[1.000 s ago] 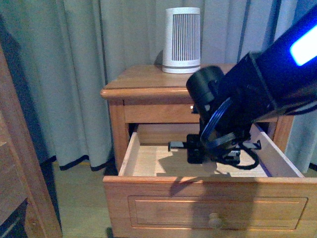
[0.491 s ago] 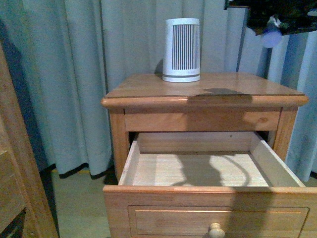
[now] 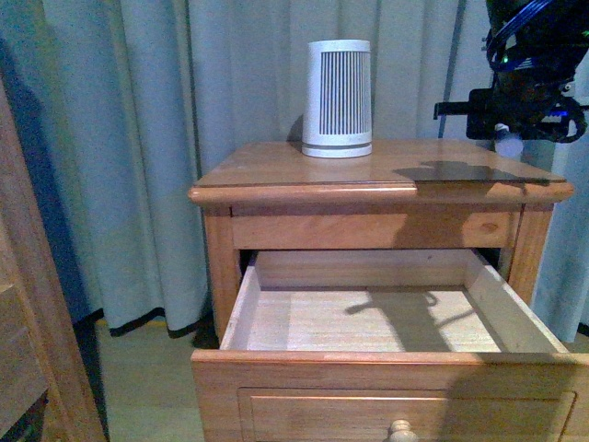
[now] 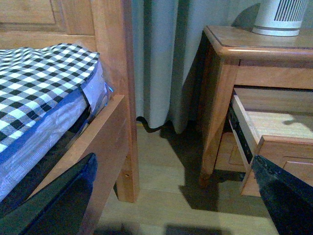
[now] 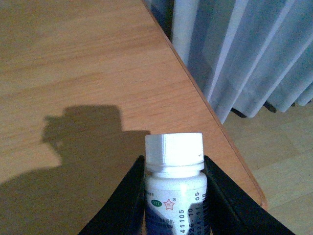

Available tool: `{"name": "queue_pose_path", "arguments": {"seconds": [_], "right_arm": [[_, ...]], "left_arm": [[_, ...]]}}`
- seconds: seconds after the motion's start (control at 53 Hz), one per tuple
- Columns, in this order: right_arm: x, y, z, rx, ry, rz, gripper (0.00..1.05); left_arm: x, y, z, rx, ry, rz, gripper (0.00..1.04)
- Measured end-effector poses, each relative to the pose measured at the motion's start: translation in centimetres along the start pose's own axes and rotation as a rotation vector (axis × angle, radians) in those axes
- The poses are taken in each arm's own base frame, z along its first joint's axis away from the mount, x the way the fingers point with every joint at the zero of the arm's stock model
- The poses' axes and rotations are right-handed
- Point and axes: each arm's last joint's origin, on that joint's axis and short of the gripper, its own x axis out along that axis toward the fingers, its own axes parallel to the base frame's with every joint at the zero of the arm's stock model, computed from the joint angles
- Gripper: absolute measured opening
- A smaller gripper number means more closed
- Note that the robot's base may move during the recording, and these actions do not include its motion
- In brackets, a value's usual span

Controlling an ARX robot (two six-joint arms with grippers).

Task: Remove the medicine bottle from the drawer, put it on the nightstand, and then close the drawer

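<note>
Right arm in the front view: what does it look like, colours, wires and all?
The right gripper is matte black and blocky, with blue cables looping over the part above it and a small blue glow. Its jaws are plain black tapered plates. No markings show.

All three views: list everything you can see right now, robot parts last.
medicine bottle: one, white, held above the nightstand top's right side.
nightstand: one, honey-brown, before the curtain.
drawer: one, honey-brown, pale inside, pulled open.
striped device: one, white-and-grey, at the back of the nightstand top.
curtain: one, grey-blue, behind the nightstand.
bed frame: one, brown wood, left of the nightstand.
checked bedding: one, dark-and-white, on the bed frame.
right gripper: one, black, shut on the medicine bottle.
left gripper: one, black, open, low near the bed frame.
</note>
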Motion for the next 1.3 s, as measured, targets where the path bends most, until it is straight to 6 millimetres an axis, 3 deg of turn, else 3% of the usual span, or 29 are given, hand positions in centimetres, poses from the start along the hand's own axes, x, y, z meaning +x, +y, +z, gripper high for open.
{"name": "queue_pose_path", "arguments": {"seconds": [0.113,0.302,0.453,0.547,0.717,0.811,0.868,0.906,1.019,1.132,1.302], "right_arm": [[1.3,0.8,-0.4,-0.008,-0.005,0.004,0.33],[1.6,1.6,-0.5,-0.009,-0.045,0.049,0.62],[0.2,1.4,0.0,-0.003,-0.094,0.074,0.86],[-2.1,0.5,0.6,0.012,-0.131,0.107,0.99],[-9.6,-3.6,1.8,0.048,-0.168,0.139,0.98],[-14.1,-6.7,0.8,0.079,-0.199,0.175,0.98],[-16.6,-8.7,-1.0,0.095,-0.205,0.191,0.98],[-18.5,-10.4,-3.7,0.104,-0.194,0.204,0.98],[-20.8,-12.8,-9.9,0.083,-0.130,0.211,0.98],[-22.0,-13.8,-16.1,0.053,-0.043,0.237,0.98],[-21.1,-13.1,-23.6,-0.003,0.098,0.273,0.98]], "left_arm": [[0.0,0.0,0.0,0.000,0.000,0.000,0.98],[0.0,0.0,0.0,0.000,0.000,0.000,0.98],[0.0,0.0,0.0,0.000,0.000,0.000,0.98],[0.0,0.0,0.0,0.000,0.000,0.000,0.98],[0.0,0.0,0.0,0.000,0.000,0.000,0.98],[0.0,0.0,0.0,0.000,0.000,0.000,0.98],[0.0,0.0,0.0,0.000,0.000,0.000,0.98],[0.0,0.0,0.0,0.000,0.000,0.000,0.98],[0.0,0.0,0.0,0.000,0.000,0.000,0.98],[0.0,0.0,0.0,0.000,0.000,0.000,0.98],[0.0,0.0,0.0,0.000,0.000,0.000,0.98]]}}
